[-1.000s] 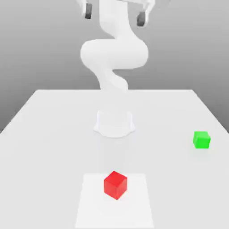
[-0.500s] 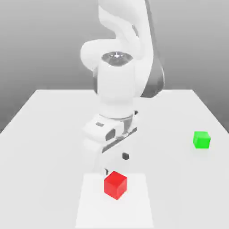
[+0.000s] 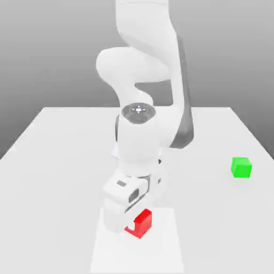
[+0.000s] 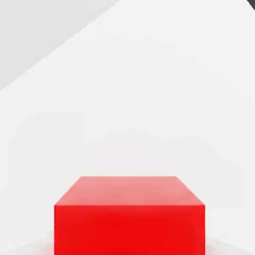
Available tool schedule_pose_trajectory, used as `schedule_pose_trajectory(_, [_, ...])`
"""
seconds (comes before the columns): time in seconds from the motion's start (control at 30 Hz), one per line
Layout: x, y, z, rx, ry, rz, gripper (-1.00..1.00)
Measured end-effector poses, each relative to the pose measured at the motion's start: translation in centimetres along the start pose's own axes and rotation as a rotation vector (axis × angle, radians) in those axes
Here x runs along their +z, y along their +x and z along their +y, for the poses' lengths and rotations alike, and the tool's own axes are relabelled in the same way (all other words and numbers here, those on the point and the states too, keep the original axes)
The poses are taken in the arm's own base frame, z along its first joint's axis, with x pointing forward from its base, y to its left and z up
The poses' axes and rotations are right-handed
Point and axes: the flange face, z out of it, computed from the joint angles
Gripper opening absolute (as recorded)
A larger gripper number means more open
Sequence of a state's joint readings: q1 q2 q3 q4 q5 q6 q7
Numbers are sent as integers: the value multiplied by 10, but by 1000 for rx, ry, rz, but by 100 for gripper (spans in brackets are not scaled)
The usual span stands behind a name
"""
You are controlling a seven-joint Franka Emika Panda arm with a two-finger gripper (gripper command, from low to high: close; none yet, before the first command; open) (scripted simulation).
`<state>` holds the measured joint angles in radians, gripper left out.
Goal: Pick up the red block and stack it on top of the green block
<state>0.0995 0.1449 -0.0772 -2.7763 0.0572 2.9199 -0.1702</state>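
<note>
1. The red block [image 3: 143, 223] sits on the table [image 3: 59, 160], near its front edge.
2. The gripper [image 3: 128, 222] is low over it, seemingly touching.
3. The green block [image 3: 241, 167] lies well apart, toward the exterior view's right.

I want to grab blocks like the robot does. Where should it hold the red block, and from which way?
Probably from straight above, squeezing two opposite flat side faces of the red block. It is a plain cube sitting flat on the table with open space on every side, and the hand is already low over it. The green block sits far off.
</note>
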Motion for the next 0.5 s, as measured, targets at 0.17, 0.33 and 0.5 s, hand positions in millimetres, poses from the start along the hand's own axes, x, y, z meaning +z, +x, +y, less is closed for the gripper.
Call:
schedule_pose_trajectory(0.17, [-41,0,-12,15,4,3,-100])
schedule_pose_trajectory(0.33, [-60,-3,-114,-38,21,16,-100])
schedule_pose_trajectory(0.5, [-74,-27,-194,-31,33,20,-100])
